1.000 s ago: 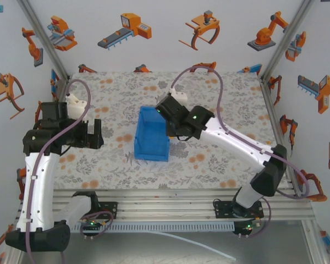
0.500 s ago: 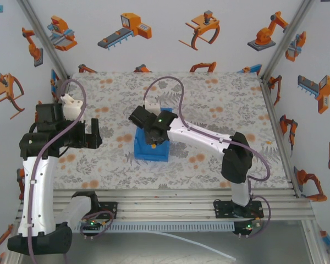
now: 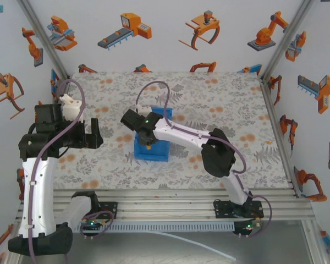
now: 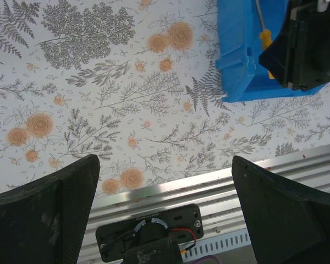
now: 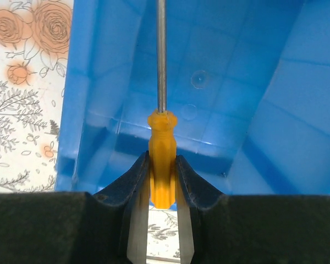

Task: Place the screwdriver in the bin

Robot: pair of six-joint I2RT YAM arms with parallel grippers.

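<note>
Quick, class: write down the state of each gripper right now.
Left gripper: open, holding nothing.
Right gripper: closed on the screwdriver handle, over the bin.

Legible text, labels, brands, numbers — none found. Signs — orange-and-grey machine pictograms (image 3: 126, 30) printed on the white enclosure walls (image 3: 165, 58), with no lettering that can be read.

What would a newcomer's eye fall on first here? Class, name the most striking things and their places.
The bright blue bin, central, stands out first. Over it the right gripper is shut on the orange-yellow handle of the screwdriver, its shaft above the bin's floor. The left gripper hangs open to the left, apart from the bin.
</note>
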